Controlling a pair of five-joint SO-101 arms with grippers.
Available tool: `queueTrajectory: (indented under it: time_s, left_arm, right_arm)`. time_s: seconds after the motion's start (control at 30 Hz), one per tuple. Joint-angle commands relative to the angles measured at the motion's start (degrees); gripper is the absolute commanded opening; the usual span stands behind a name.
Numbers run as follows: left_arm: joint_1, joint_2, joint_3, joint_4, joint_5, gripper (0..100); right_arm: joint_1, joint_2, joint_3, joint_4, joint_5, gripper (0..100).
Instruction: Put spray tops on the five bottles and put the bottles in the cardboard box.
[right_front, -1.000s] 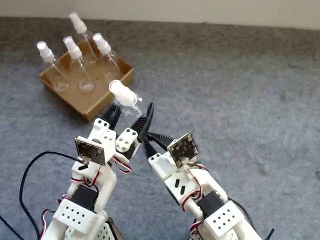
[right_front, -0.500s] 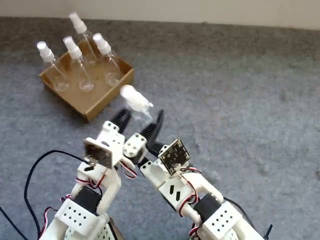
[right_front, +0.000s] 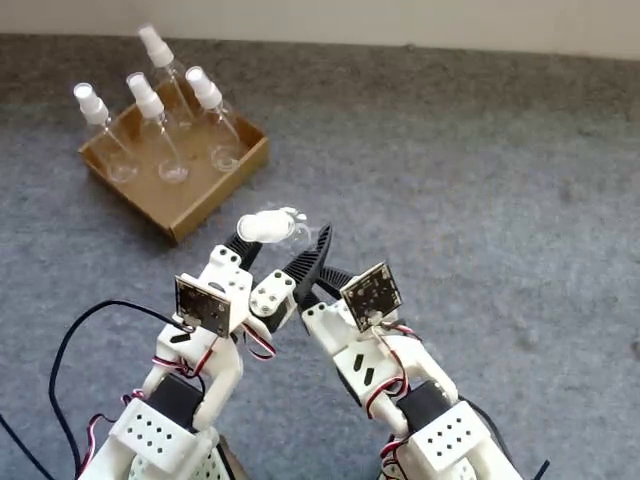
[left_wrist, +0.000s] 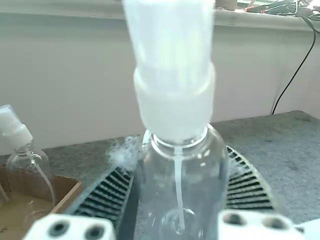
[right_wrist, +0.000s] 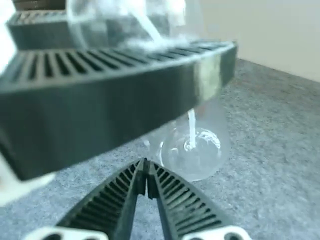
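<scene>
Work centres on the shallow brown cardboard box (right_front: 222, 193), four clear capped bottles (right_front: 163, 140) standing inside. Just off its near corner our left gripper (right_front: 283, 243) pinches the fifth clear round plastic bottle (left_wrist: 175, 195) across its body, white spray top (left_wrist: 172, 75) fitted. Our right gripper (right_wrist: 146, 182), slightly farther from the box, is pressed together, empty. We judge the bottle light, smooth, slippery, slightly squeezable: best held mid-body, never by the top.

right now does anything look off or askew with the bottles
The fifth bottle, clamped in the left gripper near the cardboard box, is held roughly upright, and the four bottles in the box stand upright. Nothing looks spilled or broken.
</scene>
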Motion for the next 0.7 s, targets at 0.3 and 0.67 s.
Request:
queueTrajectory:
  time_s: [0.3, 0.67]
  left_arm:
    - [-10.2, -0.7, 1.1, 0.1, 0.8, 6]
    - [-29.1, 0.0, -11.8, 0.9, 0.6, 6]
  right_arm:
    - [-0.1, -0.6, 8.0, 4.6, 0.3, 0.5]
    - [0.0, -0.6, 8.0, 7.6, 0.4, 0.5]
